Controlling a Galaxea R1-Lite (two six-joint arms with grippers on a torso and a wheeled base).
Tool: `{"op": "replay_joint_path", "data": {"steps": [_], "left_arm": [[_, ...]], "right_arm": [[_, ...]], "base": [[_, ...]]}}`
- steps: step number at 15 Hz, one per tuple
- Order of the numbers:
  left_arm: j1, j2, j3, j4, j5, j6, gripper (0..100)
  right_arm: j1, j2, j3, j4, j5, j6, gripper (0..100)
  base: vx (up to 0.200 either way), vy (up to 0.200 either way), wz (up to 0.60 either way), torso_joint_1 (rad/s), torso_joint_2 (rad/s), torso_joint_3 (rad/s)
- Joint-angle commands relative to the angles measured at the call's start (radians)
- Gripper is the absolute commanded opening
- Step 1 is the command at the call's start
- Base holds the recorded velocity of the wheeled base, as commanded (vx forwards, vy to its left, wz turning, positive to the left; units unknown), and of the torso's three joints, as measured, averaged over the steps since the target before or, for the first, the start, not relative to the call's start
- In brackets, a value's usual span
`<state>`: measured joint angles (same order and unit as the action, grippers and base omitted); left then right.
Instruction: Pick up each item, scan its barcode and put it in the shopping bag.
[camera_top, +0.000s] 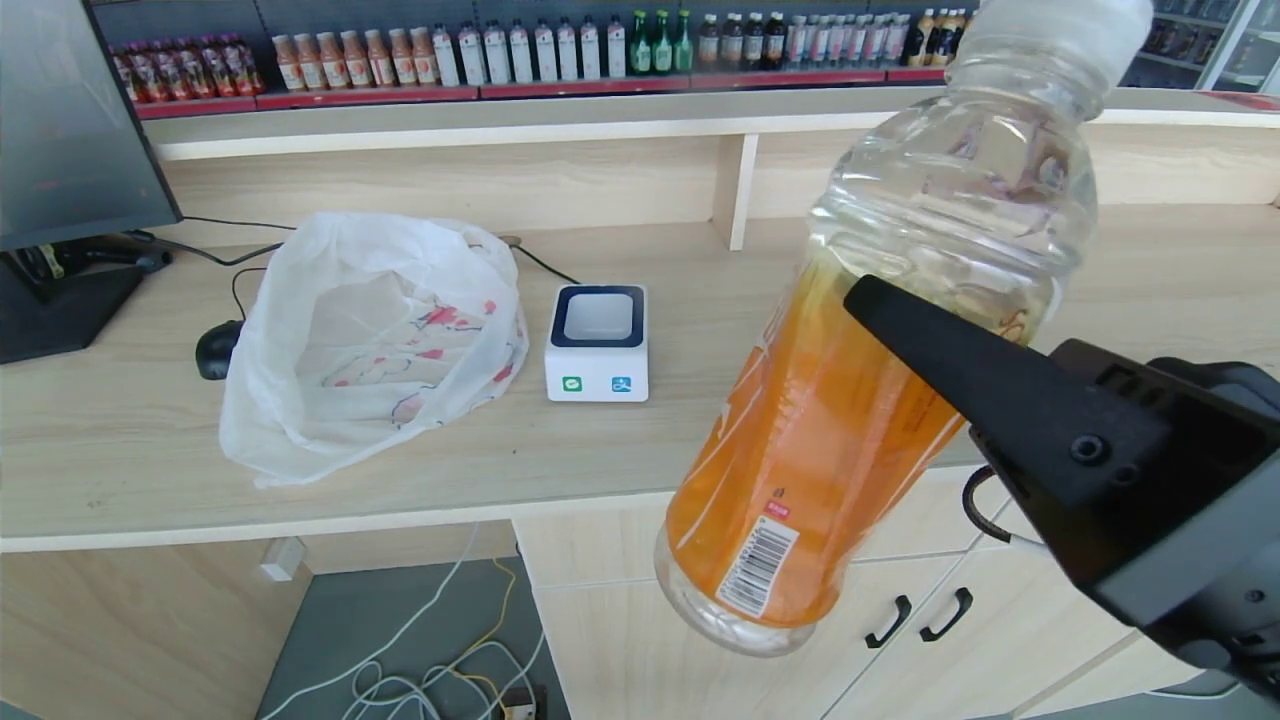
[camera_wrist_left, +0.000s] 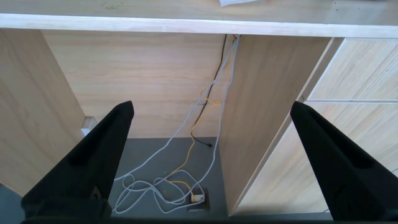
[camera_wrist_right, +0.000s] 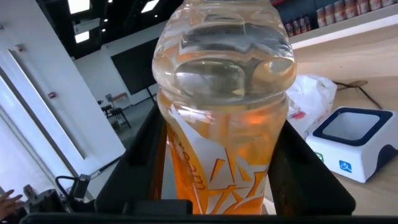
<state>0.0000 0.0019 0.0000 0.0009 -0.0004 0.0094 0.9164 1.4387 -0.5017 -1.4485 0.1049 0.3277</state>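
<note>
Scan step | my right tool (camera_wrist_right: 221, 155) clamped on bottle (camera_top: 830, 430), aloft | left tool (camera_wrist_left: 211, 162) apart, empty | next, I reckon: turn barcode (camera_top: 757, 566) to scanner (camera_top: 597, 342), then shopping bag (camera_top: 370, 340).

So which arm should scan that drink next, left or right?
Right. The right gripper is shut on the bottle, held up to the right of the scanner. The left gripper hangs open and empty below the counter, over floor cables.

Orange-labelled clear bottle (camera_top: 800, 450) tilts in the air, barcode showing; white shopping bag (camera_top: 370, 340) lies open beside the scanner (camera_top: 597, 345).
</note>
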Motion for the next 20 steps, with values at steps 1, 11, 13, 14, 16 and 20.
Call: {"op": "replay_joint_path", "data": {"steps": [1, 11, 13, 14, 16, 20], "left_arm": [[0.0, 0.0, 0.0, 0.001, 0.0, 0.0, 100], [0.0, 0.0, 0.0, -0.001, 0.0, 0.0, 100], [0.0, 0.0, 0.0, 0.001, -0.001, 0.0, 100], [0.0, 0.0, 0.0, 0.001, 0.0, 0.0, 100], [0.0, 0.0, 0.0, 0.001, 0.0, 0.0, 100], [0.0, 0.0, 0.0, -0.001, 0.0, 0.0, 100]], "right_arm": [[-0.001, 0.008, -0.021, 0.0, 0.001, 0.004, 0], [-0.001, 0.0, -0.032, 0.0, 0.022, 0.062, 0], [-0.001, -0.014, -0.024, 0.0, 0.036, 0.062, 0], [-0.002, -0.014, -0.021, 0.002, 0.036, 0.062, 0], [-0.001, -0.011, -0.018, 0.004, 0.035, 0.047, 0], [-0.001, -0.014, -0.008, 0.0, 0.03, 0.053, 0]], "base": [[0.0, 0.0, 0.0, 0.0, 0.0, 0.0], [0.0, 0.0, 0.0, 0.0, 0.0, 0.0], [0.0, 0.0, 0.0, 0.0, 0.0, 0.0], [0.0, 0.0, 0.0, 0.0, 0.0, 0.0], [0.0, 0.0, 0.0, 0.0, 0.0, 0.0], [0.0, 0.0, 0.0, 0.0, 0.0, 0.0]]}}
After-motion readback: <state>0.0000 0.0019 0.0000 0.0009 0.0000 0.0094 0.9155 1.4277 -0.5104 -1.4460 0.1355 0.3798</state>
